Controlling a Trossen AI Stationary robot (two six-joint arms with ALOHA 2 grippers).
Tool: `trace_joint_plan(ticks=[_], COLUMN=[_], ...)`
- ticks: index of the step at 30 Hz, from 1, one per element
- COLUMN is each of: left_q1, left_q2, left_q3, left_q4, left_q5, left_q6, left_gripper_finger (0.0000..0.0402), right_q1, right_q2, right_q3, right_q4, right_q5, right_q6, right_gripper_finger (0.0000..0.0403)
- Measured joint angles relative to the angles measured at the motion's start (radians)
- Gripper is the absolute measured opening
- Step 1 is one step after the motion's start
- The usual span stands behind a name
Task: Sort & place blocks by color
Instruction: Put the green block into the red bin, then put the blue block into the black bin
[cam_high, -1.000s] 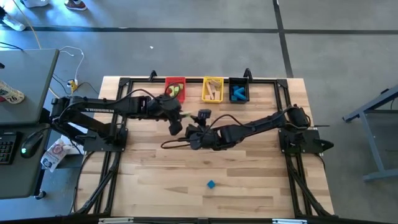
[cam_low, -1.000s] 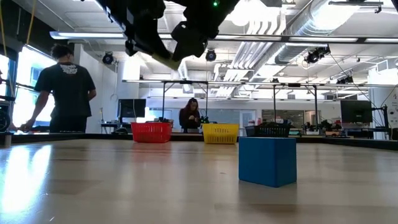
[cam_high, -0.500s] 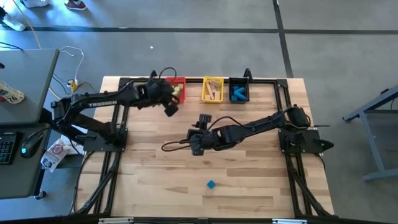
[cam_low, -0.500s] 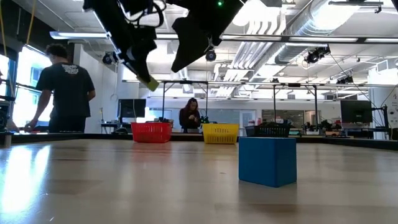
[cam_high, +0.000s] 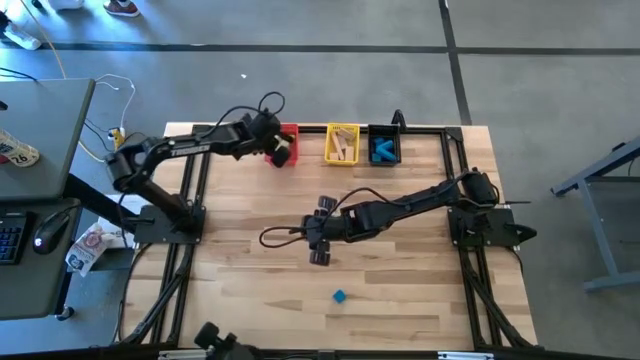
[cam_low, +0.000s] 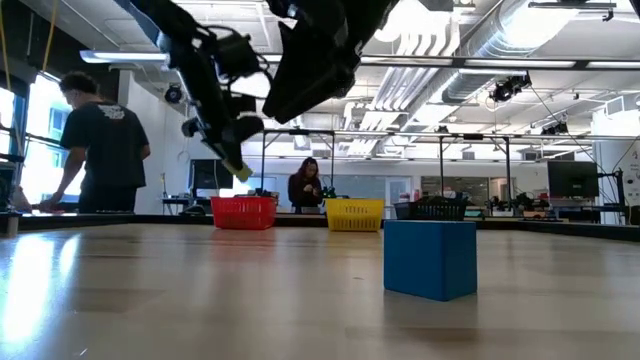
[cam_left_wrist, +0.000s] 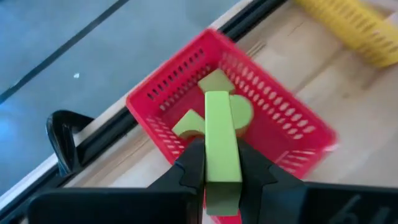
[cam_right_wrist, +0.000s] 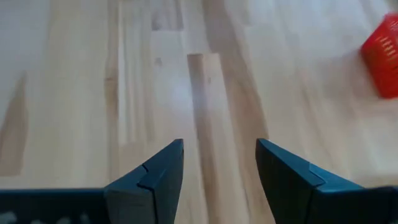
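My left gripper (cam_left_wrist: 221, 163) is shut on a light green bar (cam_left_wrist: 221, 140), held over the near part of the red bin (cam_left_wrist: 180, 93) at the table's far edge; it also shows in the high view (cam_high: 281, 152). Green blocks (cam_left_wrist: 214, 81) lie inside that bin. My right gripper (cam_right_wrist: 217, 163) is open and empty over the middle of the table (cam_high: 320, 250). A blue cube (cam_high: 340, 296) rests on the table near the front, large in the low view (cam_low: 430, 258). My left gripper pinches the green bar's two long sides (cam_left_wrist: 219, 171) between its two fingers, at the bar's near half. The fingers lie along the bar, whose free end (cam_left_wrist: 216, 99) sticks out ahead of them. The bar is lifted clear, above the red bin.
A yellow bin (cam_high: 342, 143) with tan blocks and a black bin (cam_high: 384, 148) with blue blocks stand beside the red bin along the far edge. A black frame (cam_high: 200, 135) borders the table. People show in the room beyond the table (cam_low: 100, 150).
My left gripper has carried the green bar toward the far edge, reaching the red bin. My right gripper has swung toward the table's near edge, coming closer to the blue cube. The blue cube has stayed put.
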Motion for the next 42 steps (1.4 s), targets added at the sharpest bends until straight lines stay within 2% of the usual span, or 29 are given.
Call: trace_joint_plan(ticks=[9,15,23,33,37,42], left_q1=[0.052,0.078,0.11,0.096,0.087,0.071], left_q2=[0.102,0.15,0.169,0.168,0.144,0.072], left_q3=[0.0,0.0,0.0,0.0,0.0,0.0], left_q4=[0.138,0.157,0.155,0.174,0.146,0.072], left_q5=[0.0,0.005,0.038,0.061,0.067,0.08], left_q6=[-0.006,-0.008,-0.008,0.059,0.053,0.052], left_gripper_finger=[0.0035,0.0039,0.0075,0.014,0.0159,0.0164], right_q1=[0.01,0.025,0.063,0.116,0.124,0.126], right_q2=[0.0,0.0,0.0,0.0,0.0,0.0], right_q3=[0.0,0.0,0.0,0.0,-0.001,-0.004], right_q4=[-0.068,-0.121,-0.215,-0.246,-0.284,-0.293], right_q5=[-0.019,-0.025,-0.176,-0.275,-0.33,-0.418], right_q6=[0.072,0.131,0.18,0.118,0.038,-0.106], right_gripper_finger=[0.0185,0.0185,0.0185,0.0185,0.0185,0.0185])
